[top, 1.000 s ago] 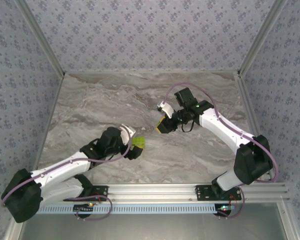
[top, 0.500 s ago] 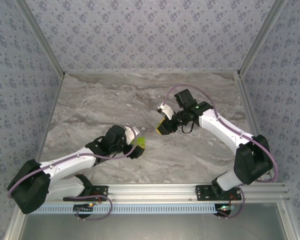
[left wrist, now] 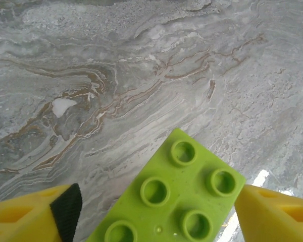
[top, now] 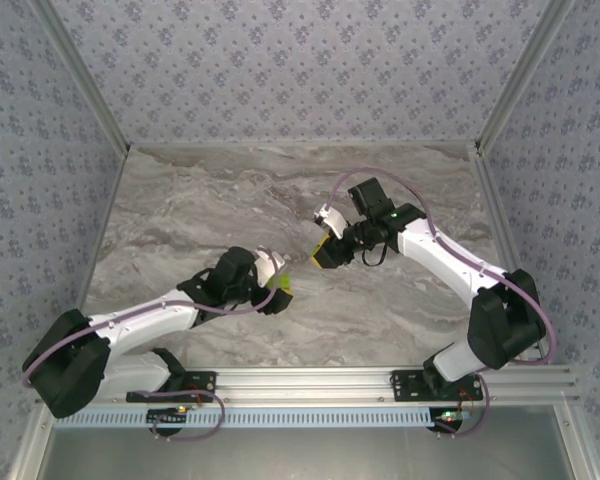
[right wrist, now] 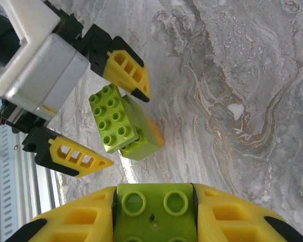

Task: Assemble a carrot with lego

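"How far along was the carrot, that small stack of lime-green plastic bricks on an orange one?"

"Partly built. It stood mid-counter, toward the near edge, with the left jaws wide astride it. The right jaws clamped a further lime-green studded brick, seemingly unattached."

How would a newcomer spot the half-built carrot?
On the marble table, near its middle, find the left gripper. Between its open yellow fingers stands the carrot: stacked lime bricks, orange peeking beneath, unlike the single lime brick clamped in the right gripper.

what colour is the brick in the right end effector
The brick is lime green; right wrist view shows it best.
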You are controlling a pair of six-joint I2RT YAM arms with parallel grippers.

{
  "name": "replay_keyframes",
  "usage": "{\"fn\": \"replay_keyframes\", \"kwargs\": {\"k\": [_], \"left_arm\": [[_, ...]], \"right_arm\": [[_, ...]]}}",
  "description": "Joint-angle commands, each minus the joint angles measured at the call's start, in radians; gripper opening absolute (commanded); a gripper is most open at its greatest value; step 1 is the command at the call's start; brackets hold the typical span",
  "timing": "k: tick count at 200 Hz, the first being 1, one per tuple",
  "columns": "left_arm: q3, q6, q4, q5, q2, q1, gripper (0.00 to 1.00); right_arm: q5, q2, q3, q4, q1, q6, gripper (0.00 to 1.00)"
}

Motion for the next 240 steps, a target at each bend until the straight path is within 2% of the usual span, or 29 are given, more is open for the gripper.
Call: {"fn": "replay_keyframes", "kwargs": {"k": [1,30,77,91,124,154,191,240], "left_arm": [[0.038,0.015,0.019,0.042,0.023,-0.008,0.76],[0.051,0.019,0.009,0.053,0.045,-0.01,0.66],[0.06,0.021,-0.004,0.066,0.059,-0.011,0.61],[0.062,0.018,-0.009,0.071,0.062,-0.011,0.64],[0.053,0.004,-0.027,0.067,0.039,-0.011,0.8],[0.057,0.002,-0.051,0.029,0.036,-0.012,0.83],[0.07,0.007,-0.063,0.018,0.055,-0.011,0.67],[0.069,0.013,-0.056,0.04,0.058,-0.011,0.6]], "right_arm": [[-0.027,-0.001,-0.012,0.0,0.006,0.015,0.24],[-0.025,-0.003,-0.012,0.001,0.007,0.015,0.24],[-0.021,-0.01,-0.018,-0.003,0.007,0.015,0.24],[-0.017,-0.014,-0.019,-0.005,0.007,0.015,0.24],[-0.01,-0.023,-0.02,-0.02,0.007,0.01,0.24],[-0.006,-0.031,-0.021,-0.02,0.003,0.01,0.24],[-0.005,-0.029,-0.022,-0.021,0.004,0.007,0.24],[-0.009,-0.027,-0.03,-0.011,0.002,0.006,0.24]]}}
